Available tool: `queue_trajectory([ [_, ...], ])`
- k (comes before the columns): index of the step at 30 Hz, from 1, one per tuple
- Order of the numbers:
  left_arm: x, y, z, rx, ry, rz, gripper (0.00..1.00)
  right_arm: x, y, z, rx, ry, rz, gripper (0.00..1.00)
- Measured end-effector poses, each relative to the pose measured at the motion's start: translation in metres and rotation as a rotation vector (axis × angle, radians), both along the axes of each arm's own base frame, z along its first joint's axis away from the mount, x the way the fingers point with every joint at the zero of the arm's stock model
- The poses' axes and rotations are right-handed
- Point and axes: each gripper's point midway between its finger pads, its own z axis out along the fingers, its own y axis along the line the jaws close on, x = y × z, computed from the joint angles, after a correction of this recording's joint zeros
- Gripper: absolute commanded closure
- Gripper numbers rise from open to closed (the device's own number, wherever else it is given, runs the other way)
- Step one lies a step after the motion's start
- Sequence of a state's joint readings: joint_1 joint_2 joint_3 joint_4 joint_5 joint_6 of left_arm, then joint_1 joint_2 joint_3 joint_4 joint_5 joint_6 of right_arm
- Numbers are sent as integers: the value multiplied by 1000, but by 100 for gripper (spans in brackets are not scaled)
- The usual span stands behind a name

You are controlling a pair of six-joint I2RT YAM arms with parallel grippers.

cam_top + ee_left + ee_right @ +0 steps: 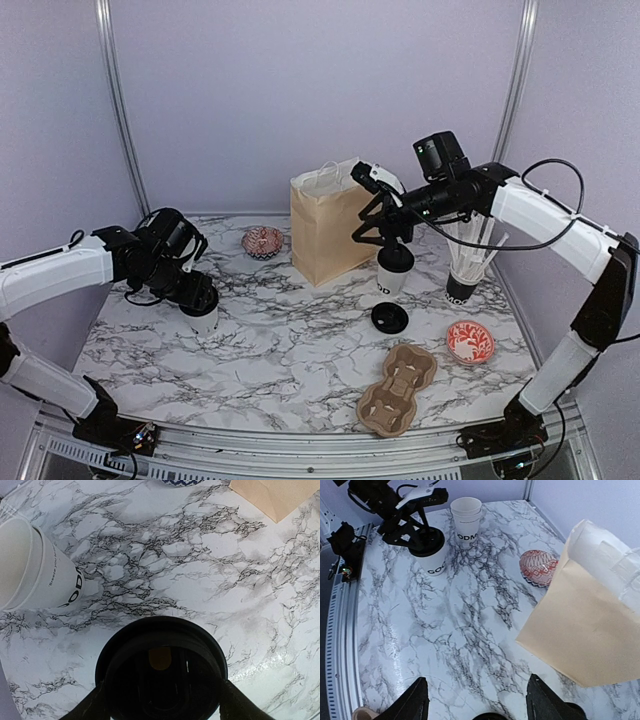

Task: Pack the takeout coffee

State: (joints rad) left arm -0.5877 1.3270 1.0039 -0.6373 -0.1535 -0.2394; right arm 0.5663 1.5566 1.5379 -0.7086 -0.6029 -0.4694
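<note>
Left gripper (161,702) clasps the black lid of the left coffee cup (203,319), one finger against each side of the rim. That cup stands upright at the left side of the marble table (280,350). Two stacked empty cups (466,517) with no lids stand near it.

Right gripper (393,245) hangs over the right coffee cup (392,277), which stands lidded near the middle of the table, just in front of the right corner of the upright paper bag (330,225). Its fingers (415,702) are open in the air above the lid, with nothing between them.

On the near side of that cup, a loose black lid (389,318) lies flat. A cardboard cup carrier (398,392) lies near the table's near edge, right of centre. One red bowl (263,241) sits left of the bag, and a second red bowl (470,342) sits near the right edge. The dark cup of white sticks (462,278) stands right of the right coffee cup.
</note>
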Motion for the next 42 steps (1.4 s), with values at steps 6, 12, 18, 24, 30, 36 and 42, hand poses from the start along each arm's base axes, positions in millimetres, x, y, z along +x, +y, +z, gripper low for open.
queue_trajectory([
  [6,0,3,-6,-9,12,13,19,61,8,10,-56,-112,-127,41],
  [12,-2,5,-8,-5,15,9,12,86,13,13,-72,-145,-172,40],
  [18,-4,6,18,-29,-56,-14,1,99,11,28,-76,-191,-213,40],
  [24,1,-2,77,-130,-190,-39,1,123,11,41,-73,-240,-267,42],
  [30,-5,-7,103,-205,-238,-60,1,152,23,31,-75,-234,-304,41],
  [36,-10,-13,102,-251,-215,-71,1,156,35,15,-51,-173,-275,46],
  [42,-12,-25,111,-308,-232,-111,1,149,48,6,-18,-118,-198,77],
])
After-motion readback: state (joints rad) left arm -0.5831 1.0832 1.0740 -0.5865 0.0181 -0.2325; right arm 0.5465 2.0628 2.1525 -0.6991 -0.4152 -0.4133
